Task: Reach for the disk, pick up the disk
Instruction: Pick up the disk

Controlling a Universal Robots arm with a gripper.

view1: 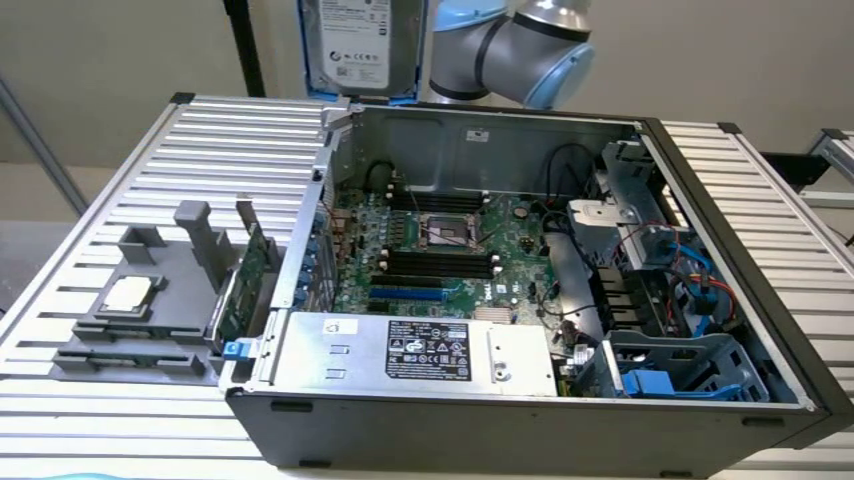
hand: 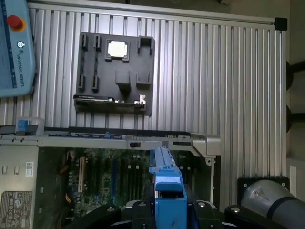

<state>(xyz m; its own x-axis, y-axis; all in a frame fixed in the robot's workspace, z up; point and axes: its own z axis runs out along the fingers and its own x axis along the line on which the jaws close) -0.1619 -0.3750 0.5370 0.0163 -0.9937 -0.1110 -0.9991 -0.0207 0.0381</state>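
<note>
Ribbed silver metal made up the table [view1: 120, 200], and an open computer case [view1: 534, 420] lay on it with its green board [view1: 441, 250] showing. I saw the disk [view1: 350, 45] high up above the back wall of the case, standing on its edge, with its white label facing the camera. The gripper [hand: 167, 210] had closed on the disk. In the wrist view its black fingers [hand: 140, 210] pressed the disk's blue rail [hand: 164, 191] from both sides, so I judged the pick-up was done and the disk was in the air.

I thought a few things could go wrong. The fingers held the disk by one end, so it could tip or slip out if the arm [view1: 521, 40] moved fast. A drop would land it on the green board or on the wall of the case and could hurt them. The blue rail is plastic, so a hard squeeze could bend it.

I could read "UNIVERSAL ROBOTS" on the light blue pendant [hand: 16, 52], which also had a red button [hand: 15, 22]. The disk's label was too small to read. So was the black label on the big silver box [view1: 400, 350]. A small silver chip [view1: 127, 293] sat in a grey holder [view1: 134, 330] on the table.
</note>
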